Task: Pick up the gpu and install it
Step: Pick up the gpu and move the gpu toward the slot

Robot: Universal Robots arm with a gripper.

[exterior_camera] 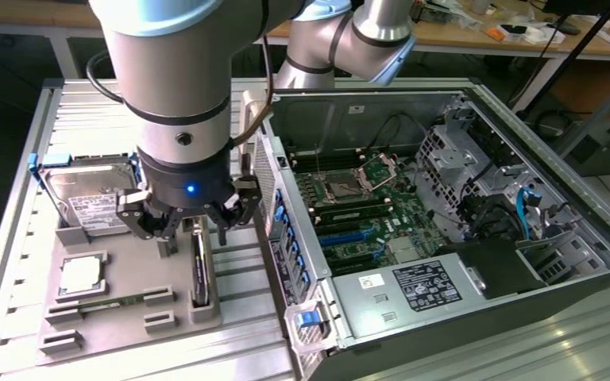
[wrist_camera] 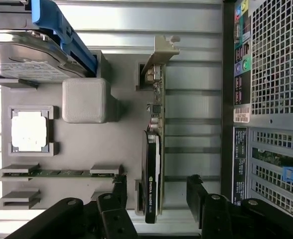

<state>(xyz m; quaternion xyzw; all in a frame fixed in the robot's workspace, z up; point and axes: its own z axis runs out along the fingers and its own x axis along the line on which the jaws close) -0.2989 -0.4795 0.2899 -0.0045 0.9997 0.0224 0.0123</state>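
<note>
Side by side on the slatted table [exterior_camera: 83,103], a grey tray [exterior_camera: 125,317] and open computer case [exterior_camera: 411,294] are set; the end effector [exterior_camera: 191,236] is held open above the gpu [exterior_camera: 200,270], empty.

The thin black gpu card [wrist_camera: 153,174] wore a silver bracket [wrist_camera: 161,50]; the silver hard drive [wrist_camera: 22,57] had a blue frame [wrist_camera: 62,30].

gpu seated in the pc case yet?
No, the gpu stands on edge in the gray tray outside the case, the open gripper over it.

The gpu [wrist_camera: 151,185] is glossy black, bracket [wrist_camera: 162,50] bare metal; tray [wrist_camera: 111,147] probably matt plastic.
</note>
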